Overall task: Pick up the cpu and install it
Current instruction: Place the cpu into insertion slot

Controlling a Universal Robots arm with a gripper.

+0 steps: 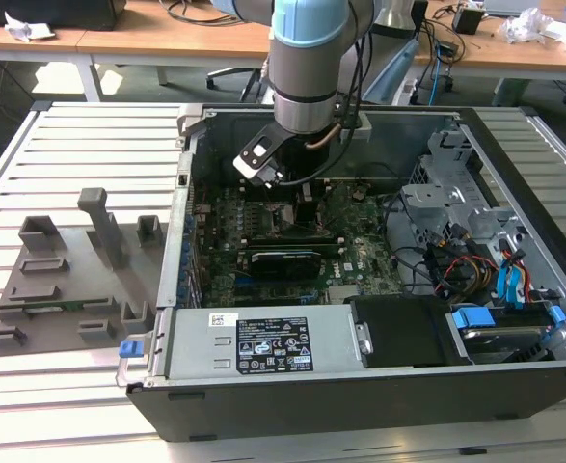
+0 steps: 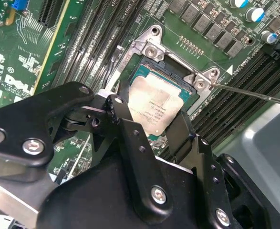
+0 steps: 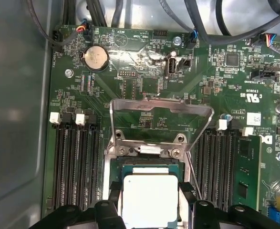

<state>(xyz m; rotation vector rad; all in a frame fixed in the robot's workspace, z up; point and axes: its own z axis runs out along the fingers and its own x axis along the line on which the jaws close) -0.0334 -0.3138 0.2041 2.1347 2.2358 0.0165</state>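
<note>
In the second wrist view the gripper [image 2: 151, 117] has its black fingers [image 2: 130, 138] closed against two opposite edges of the cpu [image 2: 156, 107], clamping it between them. The cpu lies level with its silver top up, inside the opening of the socket [image 2: 151, 48] on the green motherboard [image 2: 15, 57]. Whether it is fully seated cannot be told. A thin metal lever [image 2: 254, 94] slants away from one socket corner.

In the first wrist view, just beyond the chip, the socket's metal load plate [image 3: 161, 106] stands raised and open. Rows of black memory slots [image 3: 75, 160] run on either side of the socket. Farther on, a round coin battery [image 3: 94, 57] sits near the board's edge.

In the exterior view the arm [image 1: 307, 68] reaches down into an open computer case [image 1: 360, 410] that lies flat on a slatted table [image 1: 70, 135]. A silver power supply [image 1: 263, 344] fills the case's near side. A grey fixture tray [image 1: 61, 280] rests on the exterior view's left of the case. Wooden desks [image 1: 167, 40] stand at the far side.
</note>
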